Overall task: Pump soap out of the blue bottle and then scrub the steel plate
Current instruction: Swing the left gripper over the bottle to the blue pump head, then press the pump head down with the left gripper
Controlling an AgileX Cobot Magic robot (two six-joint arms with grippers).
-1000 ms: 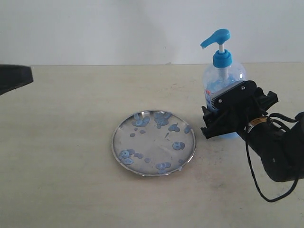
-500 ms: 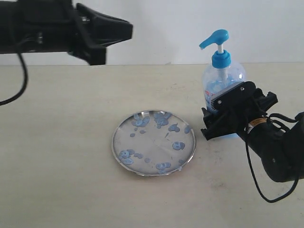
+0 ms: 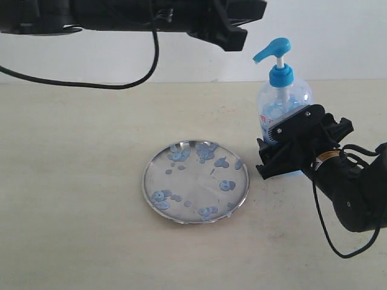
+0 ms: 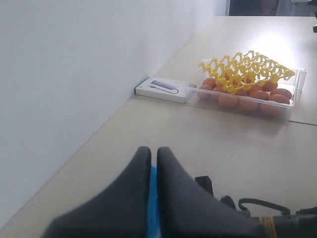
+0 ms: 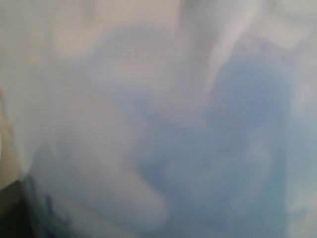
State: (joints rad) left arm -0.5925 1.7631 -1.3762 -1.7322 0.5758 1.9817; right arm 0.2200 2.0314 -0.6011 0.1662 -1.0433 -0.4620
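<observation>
The blue bottle (image 3: 284, 99) stands upright at the right of the table, with light blue soap showing through its clear body. My right gripper (image 3: 275, 151) is shut on the bottle's lower body, and blurred bottle (image 5: 198, 139) fills the right wrist view. My left gripper (image 3: 242, 27) hangs high, just left of the blue pump head (image 3: 275, 48). Its fingers (image 4: 131, 188) are pressed together, and a strip of the pump's blue (image 4: 152, 198) shows through the slit. The steel plate (image 3: 193, 178) lies left of the bottle, speckled with blue-grey soap blobs (image 3: 227, 185).
The left arm and its black cable (image 3: 121, 81) span the top of the exterior view. A cable loop (image 3: 326, 229) hangs from the right arm. In the left wrist view a clear box of eggs (image 4: 250, 91) and a flat white box (image 4: 166, 89) sit by the wall.
The left arm has swept in from the left edge across the top, ending beside the pump head. The right gripper, bottle and plate have stayed put.
</observation>
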